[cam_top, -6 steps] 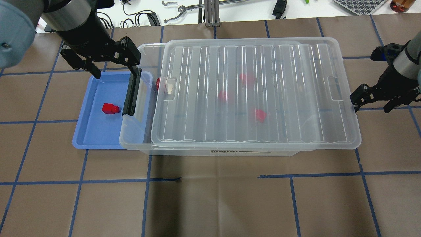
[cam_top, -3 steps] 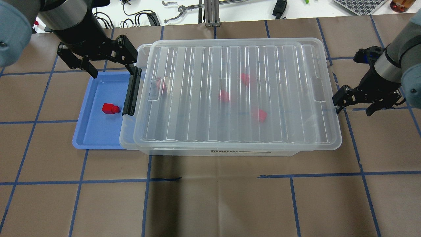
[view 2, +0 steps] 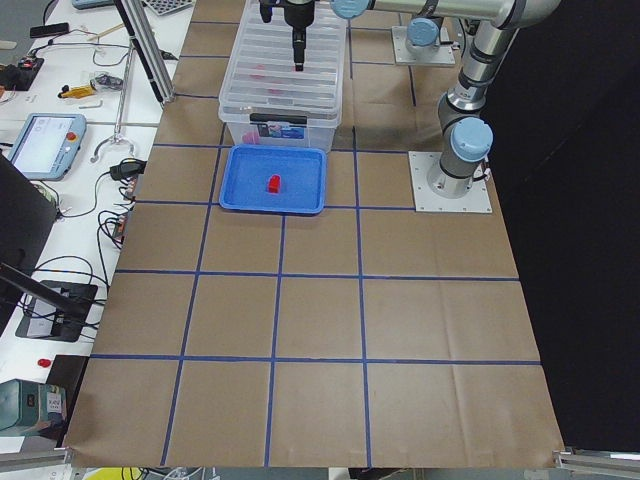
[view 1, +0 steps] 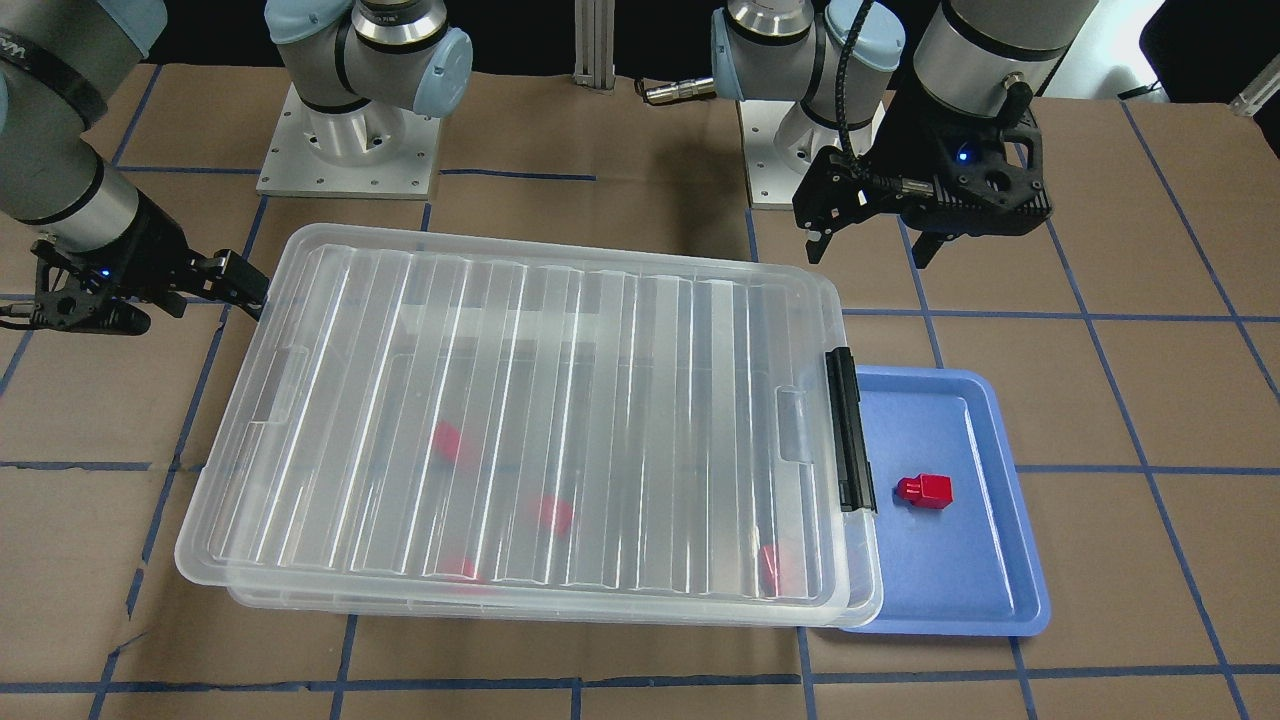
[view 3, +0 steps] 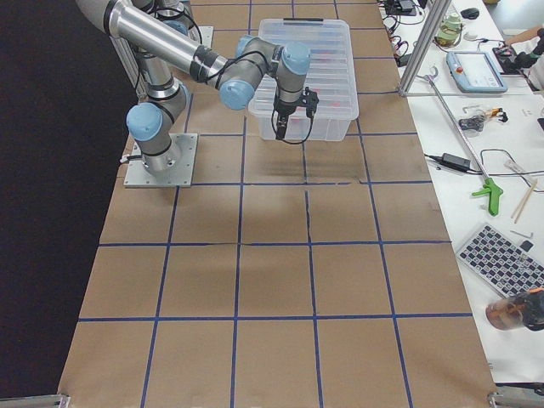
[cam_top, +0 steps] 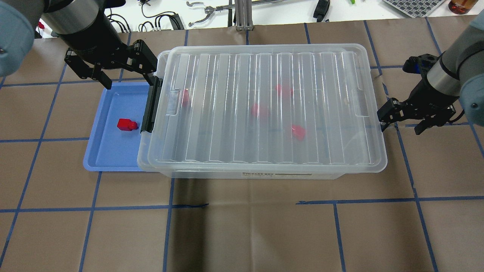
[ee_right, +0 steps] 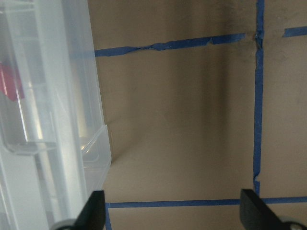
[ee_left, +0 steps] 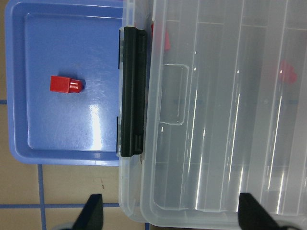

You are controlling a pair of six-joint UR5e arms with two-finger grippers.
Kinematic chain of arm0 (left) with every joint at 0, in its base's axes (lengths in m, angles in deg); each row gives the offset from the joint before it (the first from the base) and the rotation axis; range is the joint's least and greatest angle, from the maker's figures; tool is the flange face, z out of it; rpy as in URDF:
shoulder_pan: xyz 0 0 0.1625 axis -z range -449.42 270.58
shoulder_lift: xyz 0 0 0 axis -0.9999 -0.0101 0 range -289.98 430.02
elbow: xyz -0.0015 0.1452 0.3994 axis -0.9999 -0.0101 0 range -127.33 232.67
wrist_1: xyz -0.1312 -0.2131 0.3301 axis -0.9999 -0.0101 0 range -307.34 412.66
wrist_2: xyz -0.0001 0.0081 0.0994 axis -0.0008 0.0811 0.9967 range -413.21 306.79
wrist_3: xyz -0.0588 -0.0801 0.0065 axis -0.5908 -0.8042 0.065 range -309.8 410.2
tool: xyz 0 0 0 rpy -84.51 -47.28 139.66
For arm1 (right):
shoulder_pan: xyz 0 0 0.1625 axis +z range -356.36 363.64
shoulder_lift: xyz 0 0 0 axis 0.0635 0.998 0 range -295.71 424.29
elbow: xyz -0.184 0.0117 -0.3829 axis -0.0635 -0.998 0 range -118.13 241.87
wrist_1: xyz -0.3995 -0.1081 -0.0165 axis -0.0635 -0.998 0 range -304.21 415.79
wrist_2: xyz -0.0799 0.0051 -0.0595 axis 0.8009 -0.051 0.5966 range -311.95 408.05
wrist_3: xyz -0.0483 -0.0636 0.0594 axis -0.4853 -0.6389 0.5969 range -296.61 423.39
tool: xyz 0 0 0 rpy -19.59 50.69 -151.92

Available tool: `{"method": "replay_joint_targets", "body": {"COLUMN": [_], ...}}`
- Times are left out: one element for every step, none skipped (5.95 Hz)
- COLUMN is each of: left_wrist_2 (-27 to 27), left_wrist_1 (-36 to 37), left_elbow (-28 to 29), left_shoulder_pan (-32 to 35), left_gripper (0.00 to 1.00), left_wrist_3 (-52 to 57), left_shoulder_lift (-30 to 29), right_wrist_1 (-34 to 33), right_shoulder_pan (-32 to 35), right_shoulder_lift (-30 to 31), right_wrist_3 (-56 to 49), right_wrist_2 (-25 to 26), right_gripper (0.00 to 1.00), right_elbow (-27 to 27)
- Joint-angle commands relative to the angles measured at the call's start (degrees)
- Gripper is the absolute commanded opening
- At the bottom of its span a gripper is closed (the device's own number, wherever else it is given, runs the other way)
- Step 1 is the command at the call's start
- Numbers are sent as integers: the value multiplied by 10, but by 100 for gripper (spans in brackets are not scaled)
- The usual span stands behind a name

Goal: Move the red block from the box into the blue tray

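A red block (cam_top: 126,124) lies in the blue tray (cam_top: 109,158), beside the box's black latch bar (cam_top: 151,109); it also shows in the left wrist view (ee_left: 66,84). The clear box (cam_top: 242,174) overlaps the tray's right edge. Its ribbed lid (cam_top: 264,68) lies over it, and several red blocks (cam_top: 298,132) show blurred through it. My left gripper (cam_top: 130,81) is open and empty above the tray's far end. My right gripper (cam_top: 401,126) is open and empty, with one finger at the lid's right edge (ee_right: 96,158).
Brown paper with blue tape lines covers the table (cam_top: 242,226). A white bench with tools and cables (cam_top: 211,9) runs along the far side. Both arm bases (view 1: 350,150) stand on the near side of the box.
The lid has slid left over the box, closing the gap at the latch end. My right gripper has moved left with the lid's edge. My left gripper has shifted slightly left.
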Motion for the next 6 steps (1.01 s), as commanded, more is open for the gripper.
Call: {"method": "replay_joint_targets", "body": {"left_wrist_2": [0,-1,-1,-1,0,2], "left_wrist_1": [0,0,0,0,0,0], "left_elbow": [4,4,5,5,5,6], "left_shoulder_pan": [1,1,0,0,0,0], "left_gripper": [98,98,98,98,98,98], "left_wrist_3": [2,2,2,2,1,1], "left_shoulder_lift": [-3,-3,-3,-3,-2,-2], "right_wrist_1": [2,1,1,0,44,124], "right_shoulder_pan": [0,0,11,43,72,100], "right_shoulder_lift": [2,10,13,14,11,2], "right_wrist_3": [-2,-3,-2,2,33,94], "right_wrist_2": [-3,-4,-4,6,10,12], "right_gripper": [100,100,100,100,100,100], "right_elbow": [-4,-13,-36,-68,-123,-195]}}
